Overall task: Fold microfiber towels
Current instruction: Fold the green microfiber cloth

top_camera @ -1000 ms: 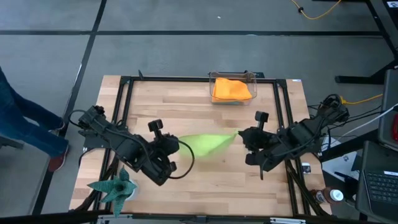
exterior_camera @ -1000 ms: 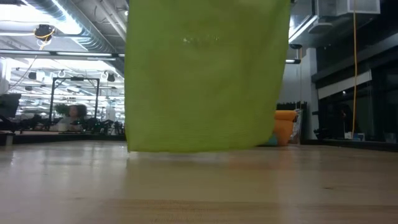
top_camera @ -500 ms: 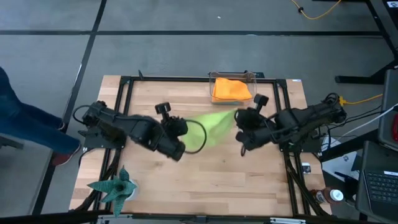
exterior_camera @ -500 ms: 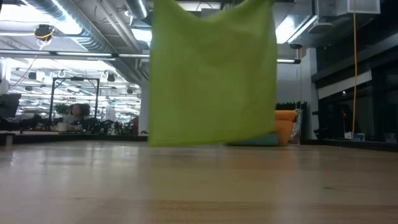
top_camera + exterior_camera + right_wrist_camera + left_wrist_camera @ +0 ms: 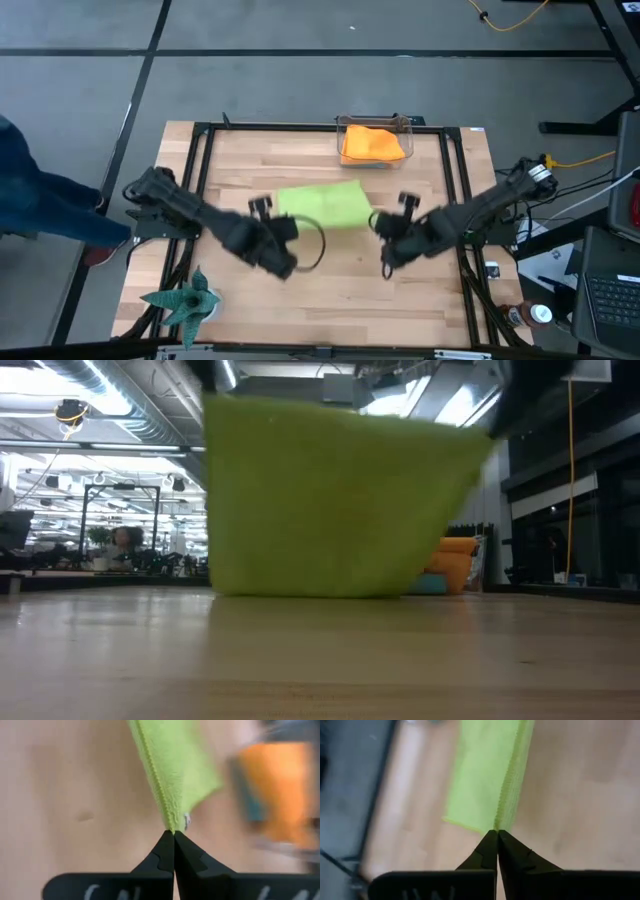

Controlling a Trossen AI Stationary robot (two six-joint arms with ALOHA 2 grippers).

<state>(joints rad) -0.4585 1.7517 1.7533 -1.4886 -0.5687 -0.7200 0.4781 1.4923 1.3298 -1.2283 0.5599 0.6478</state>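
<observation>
With my left claw [image 5: 497, 833] and right claw [image 5: 173, 834] each clenched on a green towel [image 5: 322, 204] corner, I should lower both evenly onto the bench [image 5: 420, 300].

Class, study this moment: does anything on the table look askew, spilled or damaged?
Nothing stands out. The lime green microfiber towel hangs between the shut left gripper and right gripper; the orange towels sit in their clear bin.
</observation>
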